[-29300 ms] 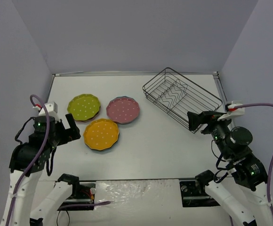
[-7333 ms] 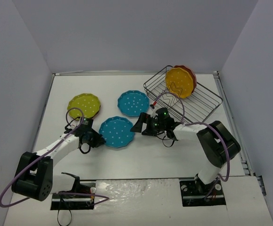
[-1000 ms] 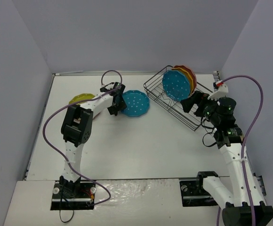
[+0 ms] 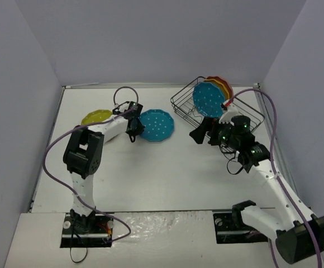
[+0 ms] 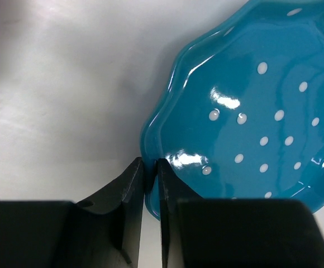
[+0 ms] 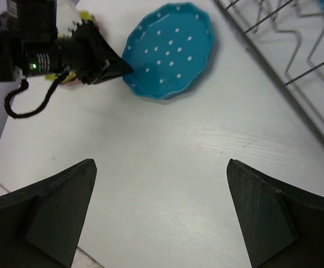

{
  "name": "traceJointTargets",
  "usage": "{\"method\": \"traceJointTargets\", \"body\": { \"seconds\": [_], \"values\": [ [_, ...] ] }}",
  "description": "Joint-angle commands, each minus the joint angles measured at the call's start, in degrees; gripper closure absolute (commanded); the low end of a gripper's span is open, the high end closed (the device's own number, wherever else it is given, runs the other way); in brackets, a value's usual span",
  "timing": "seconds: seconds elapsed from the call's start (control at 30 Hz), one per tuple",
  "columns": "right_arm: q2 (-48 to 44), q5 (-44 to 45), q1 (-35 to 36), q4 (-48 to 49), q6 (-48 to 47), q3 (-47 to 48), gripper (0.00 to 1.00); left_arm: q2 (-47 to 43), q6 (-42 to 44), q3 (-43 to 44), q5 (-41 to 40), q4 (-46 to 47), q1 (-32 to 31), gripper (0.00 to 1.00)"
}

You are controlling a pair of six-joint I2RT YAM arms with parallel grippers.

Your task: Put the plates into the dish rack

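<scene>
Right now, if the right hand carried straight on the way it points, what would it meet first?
Probably the bare table, short of the teal plate pinched at its rim by the left hand. The open right hand tilts downward; depth is unclear, so a flatter path might reach the plate instead.

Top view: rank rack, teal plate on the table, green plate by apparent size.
1. rack
2. teal plate on the table
3. green plate, though the left arm hides part of it, so it may match the teal one.
</scene>
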Motion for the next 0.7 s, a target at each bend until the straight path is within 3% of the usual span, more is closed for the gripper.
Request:
{"method": "traceJointTargets", "body": {
  "seconds": [0.0, 0.3, 0.67],
  "values": [
    [4.7, 3.3, 5.3, 11.0, 7.6, -2.6, 0.00, -8.7, 1.7, -7.6, 0.7, -4.4, 1.7, 1.00],
    [17.4, 3.6, 10.8, 28.1, 20.8, -8.9, 0.00, -22.6, -1.1, -22.7, 6.7, 2.2, 4.0, 1.00],
    [33.1, 3.8, 13.9, 43.2, 28.9, -9.2, 0.00, -29.9, -7.1, -28.7, 18.1, 9.8, 5.2, 1.00]
  ]
}}
